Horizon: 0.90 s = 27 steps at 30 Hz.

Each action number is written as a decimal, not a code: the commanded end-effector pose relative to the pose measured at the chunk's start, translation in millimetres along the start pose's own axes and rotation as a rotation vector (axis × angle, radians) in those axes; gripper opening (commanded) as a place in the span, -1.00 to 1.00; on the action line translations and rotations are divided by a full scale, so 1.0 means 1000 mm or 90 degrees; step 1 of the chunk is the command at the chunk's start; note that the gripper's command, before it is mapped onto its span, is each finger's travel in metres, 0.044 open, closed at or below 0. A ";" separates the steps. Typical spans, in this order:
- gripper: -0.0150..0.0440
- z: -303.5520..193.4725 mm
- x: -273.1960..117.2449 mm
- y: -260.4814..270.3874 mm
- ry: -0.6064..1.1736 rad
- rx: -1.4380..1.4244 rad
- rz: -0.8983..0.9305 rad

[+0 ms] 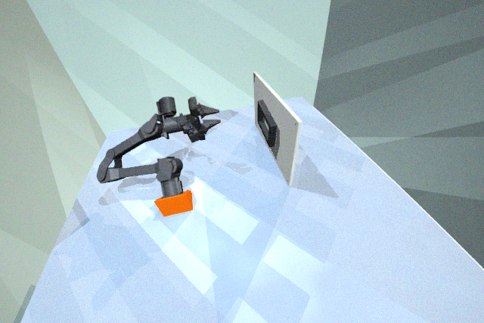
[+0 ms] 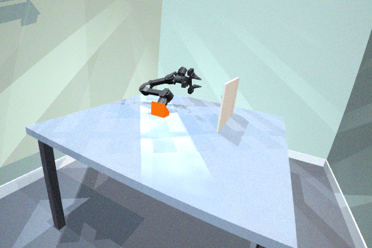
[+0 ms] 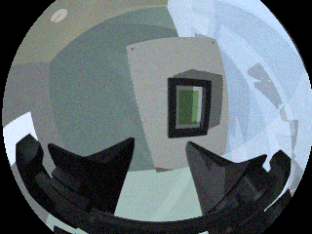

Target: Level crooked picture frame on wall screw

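Jaws apart, nothing between | black rectangular picture frame on pale upright board, presumably screw-hung; tilt unclear to us | we're standing off, likely to judge level before any lift

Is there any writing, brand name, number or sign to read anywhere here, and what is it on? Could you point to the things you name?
None that I can read.
The black picture frame (image 1: 272, 138) (image 3: 172, 108) shows only green and pale areas inside.
The orange block (image 1: 175, 203) (image 2: 158, 109), the panel (image 1: 286, 143) (image 2: 228, 104) (image 3: 151, 73) and the table (image 1: 249, 272) (image 2: 240, 185) show no lettering.
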State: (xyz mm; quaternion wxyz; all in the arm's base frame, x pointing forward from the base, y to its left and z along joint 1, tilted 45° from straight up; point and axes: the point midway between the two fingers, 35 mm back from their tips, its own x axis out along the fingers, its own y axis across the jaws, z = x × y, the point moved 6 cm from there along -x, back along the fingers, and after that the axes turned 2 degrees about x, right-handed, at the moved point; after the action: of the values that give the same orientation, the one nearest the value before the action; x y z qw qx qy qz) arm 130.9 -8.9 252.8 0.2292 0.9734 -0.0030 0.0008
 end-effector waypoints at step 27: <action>0.39 0.000 0.012 -0.001 0.001 -0.010 0.000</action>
State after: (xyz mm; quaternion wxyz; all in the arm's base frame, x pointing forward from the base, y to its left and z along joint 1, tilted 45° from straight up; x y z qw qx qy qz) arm 133.9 -8.8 254.8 0.2306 0.9730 -0.0043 0.0056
